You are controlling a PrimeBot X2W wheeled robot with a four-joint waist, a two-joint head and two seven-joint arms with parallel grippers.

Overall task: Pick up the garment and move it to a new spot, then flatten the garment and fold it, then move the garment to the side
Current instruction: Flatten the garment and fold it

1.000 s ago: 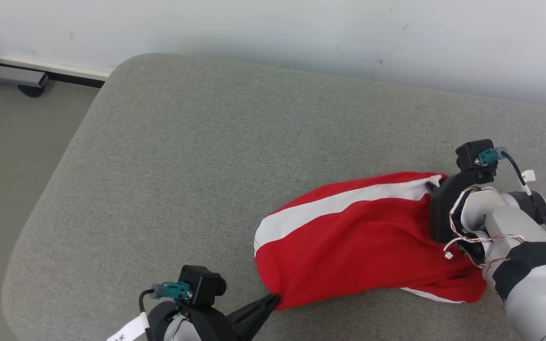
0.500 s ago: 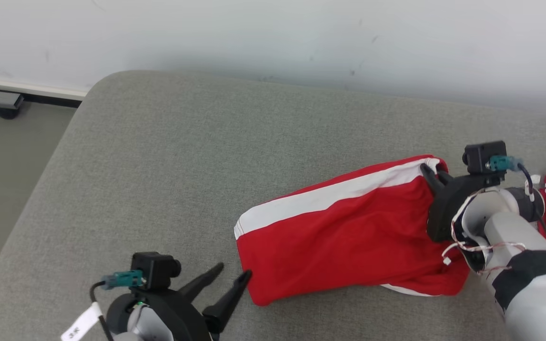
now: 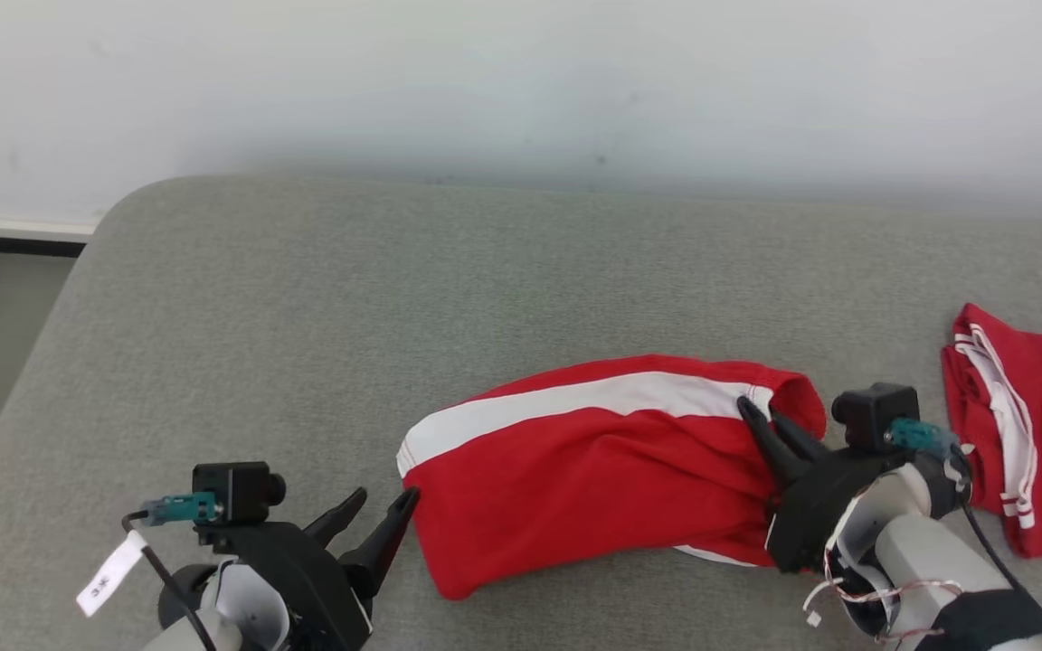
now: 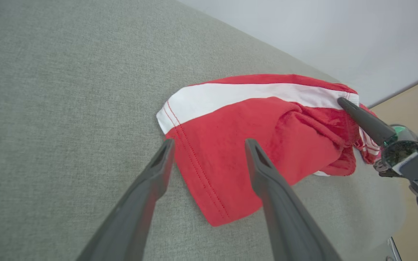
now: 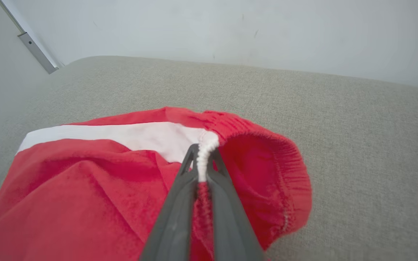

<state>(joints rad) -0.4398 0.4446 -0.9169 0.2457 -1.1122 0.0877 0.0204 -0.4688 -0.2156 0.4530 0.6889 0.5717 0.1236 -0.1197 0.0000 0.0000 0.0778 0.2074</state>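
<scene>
as i look down from the head camera, the red garment [image 3: 593,470] [image 4: 252,145] [image 5: 85,174] lies stretched out on the grey cushion [image 3: 304,298], and i place everything else from it. a white stripe [image 3: 575,402] runs along its far side, from the hem [image 4: 194,170] at its left end to the gathered waistband [image 5: 267,159] at its right end. the left gripper [image 3: 385,495] [image 4: 209,142] sits just beside the garment's left end with its fingers spread wide and nothing between them; in the left wrist view one finger hangs over the red cloth near the hem and the other over bare cushion next to it, though i cannot tell whether either tip touches. the right gripper [image 3: 759,411] [image 5: 203,152] is at the garment's right end, its fingers pressed together on the waistband right where the white stripe meets the elastic, so a pinch of white and red cloth stands up between them. the waistband curls open into a loop just right of that pinch. further right of the garment, apart from it, a second red piece [image 3: 1041,443] with white trim lies on the same cushion. behind the garment rises a pale wall [image 3: 521,81].
</scene>
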